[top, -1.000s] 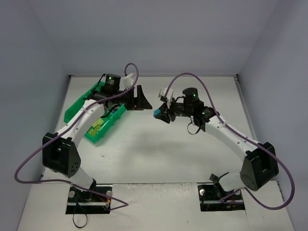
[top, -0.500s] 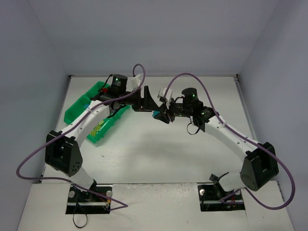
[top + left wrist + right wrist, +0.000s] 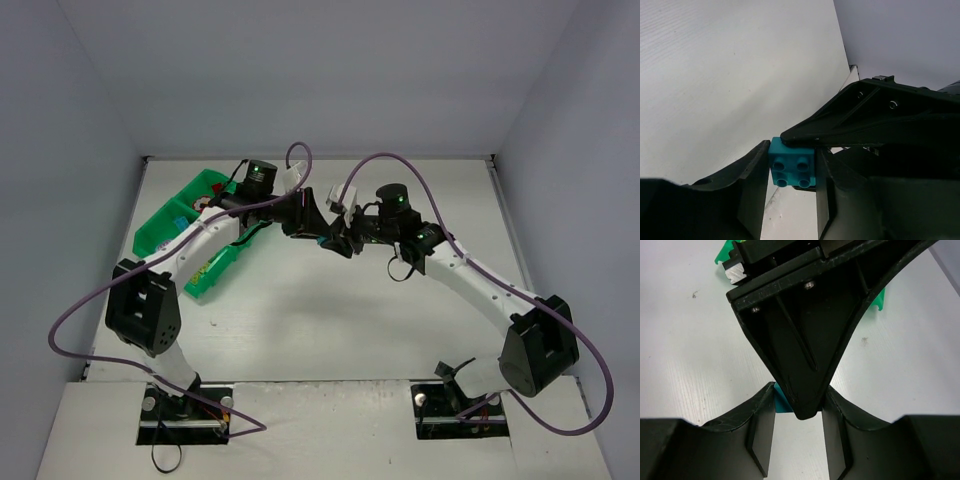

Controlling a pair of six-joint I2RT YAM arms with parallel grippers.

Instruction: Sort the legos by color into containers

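Note:
Above the middle of the table my two grippers meet tip to tip, my left gripper and my right gripper. In the left wrist view a cyan-blue lego sits between the left gripper's two fingers, both touching its sides. One black finger of the right gripper lies across its top. In the right wrist view the right gripper is shut on the same lego, mostly hidden behind the left gripper's finger. The green tray of containers lies at the far left.
Yellow-green legos lie in the tray's near compartment. The left arm stretches over the tray and hides part of it. Corners of the tray show at the top of the right wrist view. Grey walls enclose the table.
My left gripper has moved a little further right to my right gripper and shut its fingers on the cyan-blue lego. The right arm has held still.

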